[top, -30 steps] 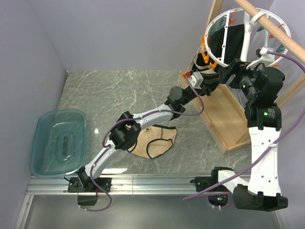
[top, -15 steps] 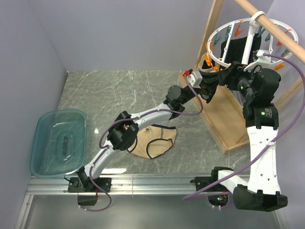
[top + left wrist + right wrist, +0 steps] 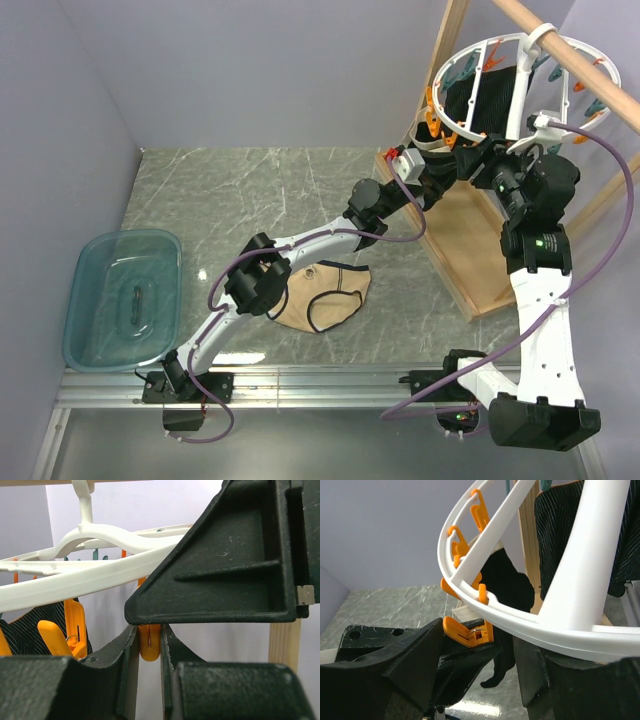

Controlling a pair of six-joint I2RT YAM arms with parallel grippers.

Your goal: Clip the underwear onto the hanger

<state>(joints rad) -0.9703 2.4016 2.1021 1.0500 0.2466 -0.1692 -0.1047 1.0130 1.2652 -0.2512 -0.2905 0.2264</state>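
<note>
1. I've got the left hand (image 3: pixel 432 172) stretched right across the table (image 3: pixel 230 200) to the hanger (image 3: pixel 519 92). In the left wrist view an orange clip (image 3: pixel 149 649) hangs straight down between its fingers (image 3: pixel 127 652).
2. That left hand is nearly closed, pinching the clip on both sides. My read is that squeezing it is meant to spread the clip's mouth for fabric.
3. The right hand (image 3: pixel 468 158) is up at the near rim of the white ring. From its wrist camera the ring (image 3: pixel 520 622) runs across the gap between its two fingers.
4. The right hand is roughly half open and straddles the ring rather than clamping it. The ring looks to rest on one finger (image 3: pixel 570 677), though I can't confirm contact. I take this as steadying, since the hanger dangles from the wooden rod (image 3: pixel 570 50) and would swing under the other hand's push.
5. The same orange clip (image 3: pixel 466 632) shows just under the ring with the left hand's black tip on it.
6. A black striped garment (image 3: pixel 560 535) already hangs on the hanger.
7. The underwear (image 3: pixel 325 297) is nowhere near this: it lies flat on the table under the left arm's elbow, held by neither hand. So the clip is gripped but there's no fabric to feed it yet.
</note>
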